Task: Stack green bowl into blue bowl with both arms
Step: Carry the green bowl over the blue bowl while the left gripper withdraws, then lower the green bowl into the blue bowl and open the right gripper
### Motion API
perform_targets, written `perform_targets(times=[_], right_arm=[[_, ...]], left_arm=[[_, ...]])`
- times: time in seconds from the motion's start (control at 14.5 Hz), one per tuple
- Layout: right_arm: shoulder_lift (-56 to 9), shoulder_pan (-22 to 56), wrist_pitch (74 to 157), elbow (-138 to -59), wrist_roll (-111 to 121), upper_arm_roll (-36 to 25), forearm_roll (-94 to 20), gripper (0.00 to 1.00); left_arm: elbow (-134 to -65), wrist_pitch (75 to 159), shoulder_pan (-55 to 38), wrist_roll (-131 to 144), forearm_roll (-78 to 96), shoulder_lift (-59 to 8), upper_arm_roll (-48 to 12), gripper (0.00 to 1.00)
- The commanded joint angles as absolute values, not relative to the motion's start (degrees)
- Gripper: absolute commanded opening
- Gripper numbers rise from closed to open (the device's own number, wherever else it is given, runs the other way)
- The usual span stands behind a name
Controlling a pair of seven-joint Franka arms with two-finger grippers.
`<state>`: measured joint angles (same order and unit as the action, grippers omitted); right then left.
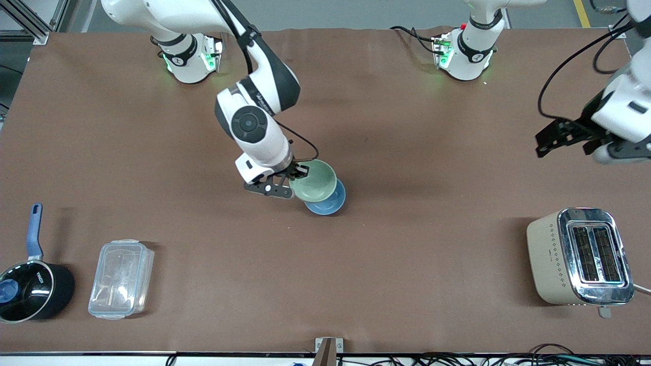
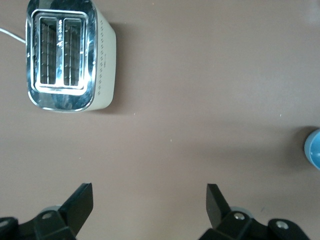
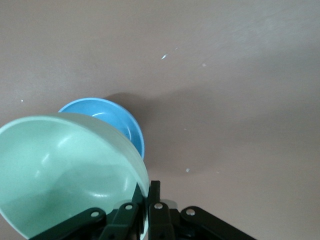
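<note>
1. The right gripper (image 1: 295,179) has its jaws clenched on the rim of the green bowl (image 1: 313,181), one finger inside the wall and one outside, as the right wrist view shows (image 3: 145,202).
2. The green bowl (image 3: 65,170) is held tilted in the air, directly over the blue bowl (image 1: 328,202) and overlapping most of it in the front view.
3. The blue bowl (image 3: 117,122) sits upright on the brown bench (image 1: 407,152) near the middle; whether the green bowl touches it cannot be told.
4. The left gripper (image 1: 559,136) hangs over the left arm's end of the bench with its jaws released and wide apart, grasping nothing; the left wrist view shows bare bench between the fingers (image 2: 80,205). This arm is moving.
5. A cream and chrome toaster (image 1: 580,255) stands at the left arm's end, nearer to the front camera than the bowls; it appears in the left wrist view too (image 2: 67,55).
6. A clear plastic container (image 1: 121,278) and a black saucepan (image 1: 33,290) with a blue handle sit at the right arm's end, also nearer to the front camera than the bowls.
</note>
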<state>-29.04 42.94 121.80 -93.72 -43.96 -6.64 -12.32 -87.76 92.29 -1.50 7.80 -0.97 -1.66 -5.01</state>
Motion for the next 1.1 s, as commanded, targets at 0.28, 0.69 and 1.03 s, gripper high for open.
perform_targets(times=[0.28, 0.69, 1.03], right_arm=[[-33.0, 46.0, 126.2, -94.1, -45.7, -7.2, -17.7, 0.01], [-33.8, 46.1, 127.8, -94.1, -45.6, -7.4, -17.6, 0.05], [-34.5, 45.6, 128.8, -94.0, -45.5, -7.5, -16.8, 0.06]], left_arm=[[-94.1, 88.3, -2.3, 6.2, 0.0, 5.8, -5.1, 1.00], [-95.0, 88.6, -2.5, 6.1, -0.2, 6.3, -5.2, 1.00], [-94.0, 88.6, -2.4, 6.1, -0.5, 5.5, -5.2, 1.00]])
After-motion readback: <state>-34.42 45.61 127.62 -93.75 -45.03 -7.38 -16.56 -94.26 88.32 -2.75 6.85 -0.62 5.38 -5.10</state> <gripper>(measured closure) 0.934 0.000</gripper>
